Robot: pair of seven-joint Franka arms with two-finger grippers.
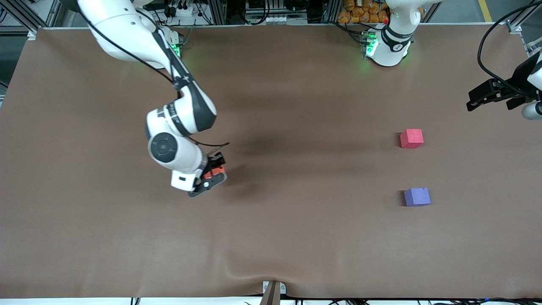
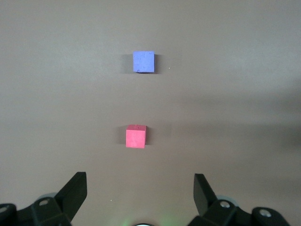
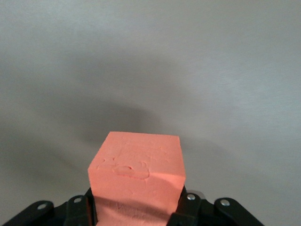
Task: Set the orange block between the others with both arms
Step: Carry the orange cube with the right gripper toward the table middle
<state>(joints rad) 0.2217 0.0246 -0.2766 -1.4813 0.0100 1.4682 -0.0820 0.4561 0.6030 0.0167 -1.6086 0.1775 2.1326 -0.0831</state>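
Observation:
My right gripper (image 1: 215, 170) is shut on the orange block (image 1: 217, 170), holding it above the brown table toward the right arm's end. In the right wrist view the orange block (image 3: 137, 179) fills the space between the jaws of the right gripper (image 3: 136, 212). The red-pink cube (image 1: 411, 138) and the purple cube (image 1: 417, 197) rest on the table toward the left arm's end, the purple one nearer the front camera. My left gripper (image 1: 493, 95) hangs open and empty near the table's edge at that end. Its wrist view shows the left gripper (image 2: 140, 188), the red-pink cube (image 2: 136, 136) and the purple cube (image 2: 143, 61).
The brown mat (image 1: 296, 237) covers the whole table, with a crease near its front edge. Black cables (image 1: 491, 38) loop above the left arm's end. A gap of bare mat separates the two cubes.

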